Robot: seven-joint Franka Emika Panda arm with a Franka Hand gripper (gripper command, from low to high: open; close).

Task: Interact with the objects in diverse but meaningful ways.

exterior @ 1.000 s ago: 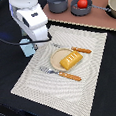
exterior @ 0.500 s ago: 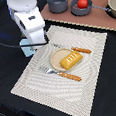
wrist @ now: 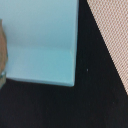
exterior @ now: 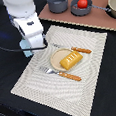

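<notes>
My gripper hangs over the black table just off the far-left corner of the striped placemat. A pale blue square-cornered object sits below its open fingers. The wrist view is mostly filled by that object, seen very close, and the fingers themselves are hidden. A yellow ridged bread block lies on a round plate in the middle of the mat. The red tomato rests in a dark pan at the back. The sausage stick is out of view.
A wooden-handled fork and knife flank the plate. A grey pot and another pot stand on the brown board at the back. A blurred brown shape shows at the wrist view's edge.
The arm has barely moved, and the pale blue object is still by the mat's corner. Plate, bread and cutlery stay put.
</notes>
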